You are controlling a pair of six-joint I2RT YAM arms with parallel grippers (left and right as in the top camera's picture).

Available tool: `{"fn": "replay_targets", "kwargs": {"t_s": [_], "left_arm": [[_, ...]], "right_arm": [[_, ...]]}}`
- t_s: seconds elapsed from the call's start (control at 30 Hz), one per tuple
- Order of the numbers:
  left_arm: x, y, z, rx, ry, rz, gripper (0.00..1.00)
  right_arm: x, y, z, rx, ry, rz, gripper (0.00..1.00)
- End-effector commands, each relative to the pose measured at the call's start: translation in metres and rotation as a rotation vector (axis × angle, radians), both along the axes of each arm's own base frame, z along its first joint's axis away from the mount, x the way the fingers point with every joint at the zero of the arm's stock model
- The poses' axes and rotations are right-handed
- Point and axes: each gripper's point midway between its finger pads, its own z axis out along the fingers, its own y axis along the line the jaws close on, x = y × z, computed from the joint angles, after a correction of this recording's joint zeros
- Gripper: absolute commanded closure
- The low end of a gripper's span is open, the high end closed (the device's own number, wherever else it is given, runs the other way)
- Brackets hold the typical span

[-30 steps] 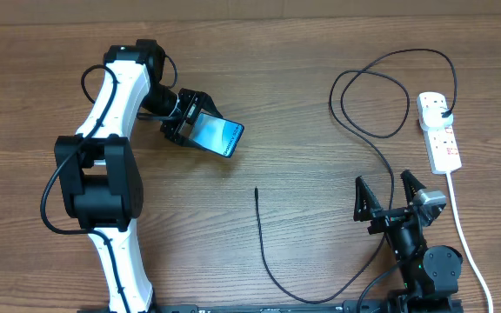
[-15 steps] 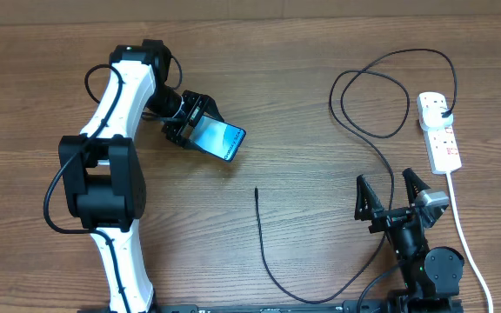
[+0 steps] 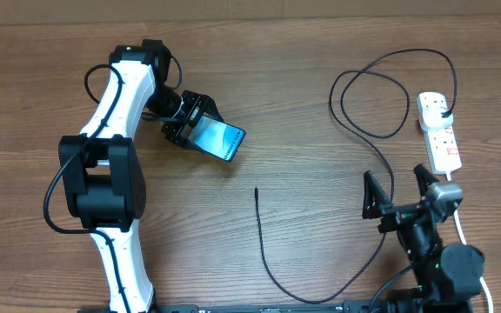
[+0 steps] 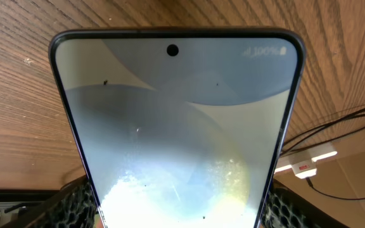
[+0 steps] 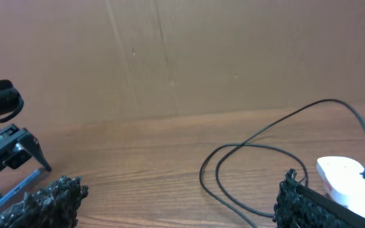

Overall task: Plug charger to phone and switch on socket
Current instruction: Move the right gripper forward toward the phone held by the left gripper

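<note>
My left gripper (image 3: 190, 122) is shut on the phone (image 3: 219, 138), holding it tilted above the table at upper left; its light blue screen fills the left wrist view (image 4: 176, 126). The black charger cable (image 3: 268, 261) lies on the table with its slim connector tip (image 3: 257, 190) near the middle, loops at upper right (image 3: 368, 96) and its black plug (image 3: 443, 109) sits in the white power strip socket (image 3: 439, 132). My right gripper (image 3: 400, 193) is open and empty at lower right, just left of the strip's white cord. The cable loop (image 5: 246, 171) and strip (image 5: 353, 183) show in the right wrist view.
The strip's thick white cord (image 3: 461, 230) runs down the right edge beside my right arm. A brown cardboard wall (image 5: 182, 57) stands at the table's far side. The wooden table (image 3: 320, 156) lies between the phone and the connector tip.
My right gripper has shifted slightly right and up. My left gripper with the phone has held almost still.
</note>
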Motion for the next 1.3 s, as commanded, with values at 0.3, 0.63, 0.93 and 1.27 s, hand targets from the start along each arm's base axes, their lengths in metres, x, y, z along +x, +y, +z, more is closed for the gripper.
{"fn": "replay_targets", "kwargs": {"t_s": [0.3, 0.63, 0.93, 1.27], "left_arm": [[0.005, -0.007, 0.025, -0.02, -0.08, -0.026, 0.96], [0.005, -0.007, 0.024, -0.02, -0.081, -0.026, 0.96], [0.005, -0.009, 0.024, -0.019, -0.075, -0.022, 0.96], [0.004, -0.011, 0.025, -0.013, -0.045, 0.013, 0.96]], "right_arm": [[0.053, 0.028, 0.006, -0.008, 0.329, 0.154, 0.0], [0.093, 0.076, -0.019, 0.284, 0.636, 0.377, 0.0], [0.104, 0.103, -0.042, 0.538, 0.824, 0.483, 0.0], [0.108, 0.103, -0.05, 0.642, 0.893, 0.432, 0.0]]}}
